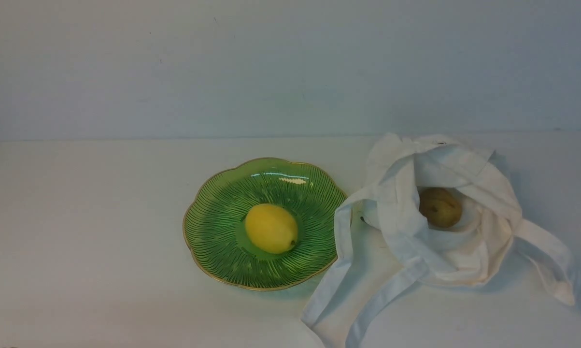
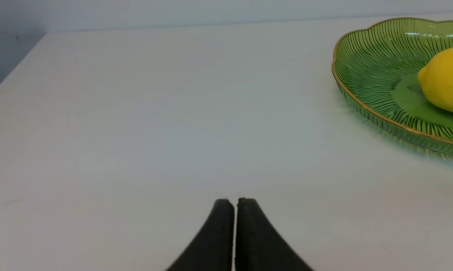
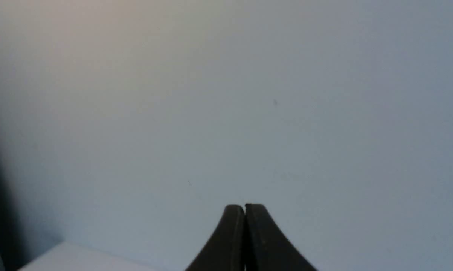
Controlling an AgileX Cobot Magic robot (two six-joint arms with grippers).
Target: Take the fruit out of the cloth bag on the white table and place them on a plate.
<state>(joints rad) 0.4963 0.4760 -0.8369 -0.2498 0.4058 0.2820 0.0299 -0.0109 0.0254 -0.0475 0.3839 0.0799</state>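
We start at the left, where our left gripper (image 2: 234,199) hangs low over the white table (image 2: 117,113). Its two black jaws are pressed together with only a hairline seam between them, and they hold nothing. The tabletop ahead of it is plain and smooth.

To the right of that gripper, near the middle of the table, stands the green glass plate (image 1: 213,227), ribbed with dark radiating lines and edged with a scalloped gold rim. On its flat round centre lies the lemon (image 1: 271,228), bright yellow and resting on its side.

Just beside the plate, further right, we see the cloth bag (image 1: 464,261), a soft white heap slumped on the table with its mouth gaping towards us. Inside that opening sits the brown fruit (image 1: 440,208), dull yellowish and speckled, nested in the folds. One long strap (image 1: 348,285) runs from the bag forward to the near edge of the table, lying close against the plate's right rim. The other strap (image 1: 551,261) trails off to the bag's right.

Our right gripper (image 3: 244,205) points at the pale grey-blue wall (image 3: 249,94). Its dark jaws meet tip to tip with nothing between them, and a corner of the table shows below.
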